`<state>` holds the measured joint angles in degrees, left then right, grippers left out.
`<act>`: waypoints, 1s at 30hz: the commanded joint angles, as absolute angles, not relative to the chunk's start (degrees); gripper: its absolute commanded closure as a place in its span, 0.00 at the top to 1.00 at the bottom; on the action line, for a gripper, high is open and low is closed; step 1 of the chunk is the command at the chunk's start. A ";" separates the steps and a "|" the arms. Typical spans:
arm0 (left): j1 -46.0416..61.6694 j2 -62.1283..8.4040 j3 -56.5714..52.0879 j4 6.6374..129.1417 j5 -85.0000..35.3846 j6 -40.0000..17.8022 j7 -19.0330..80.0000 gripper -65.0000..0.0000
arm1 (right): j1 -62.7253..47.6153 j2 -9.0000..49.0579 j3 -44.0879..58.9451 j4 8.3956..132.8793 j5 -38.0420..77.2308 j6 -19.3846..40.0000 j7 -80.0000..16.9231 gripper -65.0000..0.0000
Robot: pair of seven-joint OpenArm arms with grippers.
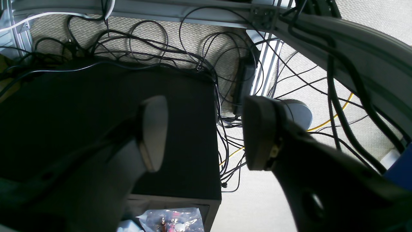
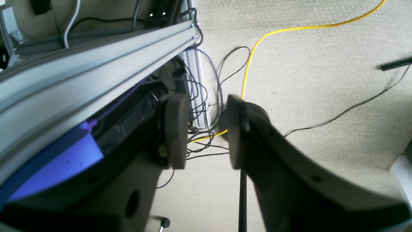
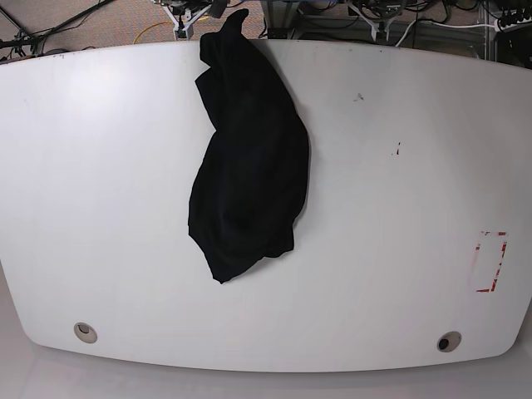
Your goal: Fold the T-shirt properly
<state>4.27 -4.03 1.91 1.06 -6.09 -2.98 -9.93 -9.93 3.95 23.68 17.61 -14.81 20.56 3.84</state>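
Evidently we are at the very start of the fold: the T-shirt (image 3: 249,174) lies in a crumpled heap on the white counter (image 3: 399,208), running from the middle of the far edge, where a tip of cloth sticks past the rim, down toward the centre and a little left of it. Nothing about it is flat yet; no sleeve or hem can be told apart in the dark bundle. Only the tips of both arms show at the top edge of the base view, so we judge both to be parked off the counter. Our left pincer (image 1: 206,132) hangs with its jaws well apart and nothing between them, looking down at a black box (image 1: 106,129) and a tangle of cables (image 1: 225,106) on the floor. Our right pincer (image 2: 206,129) also holds nothing, its jaws parted by a narrower gap, over carpet crossed by a yellow cable (image 2: 254,51) beside an aluminium frame rail (image 2: 96,64). As we see it, the next move calls for bringing both arms in over the counter, taking the shirt at two separate points along an edge, and drawing it out flat before any fold is tried. Picking those points will be the hard part, since the heap hides its own seams.
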 commanded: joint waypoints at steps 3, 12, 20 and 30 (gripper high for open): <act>4.45 -4.40 2.09 1.09 -6.30 -2.67 -9.90 0.47 | -10.28 4.18 23.81 17.91 -14.67 20.82 3.76 0.29; 4.62 -4.75 1.92 2.70 -6.67 -2.94 -10.39 0.42 | -10.72 4.19 23.71 18.10 -14.60 20.88 3.78 0.29; 4.68 -4.75 1.87 4.18 -6.34 -2.90 -10.58 0.47 | -11.32 4.25 23.57 18.60 -14.73 20.86 3.65 0.29; 4.80 -4.60 1.86 3.96 -6.37 -2.94 -10.43 0.55 | -11.79 4.21 23.64 18.51 -14.71 20.66 3.92 0.29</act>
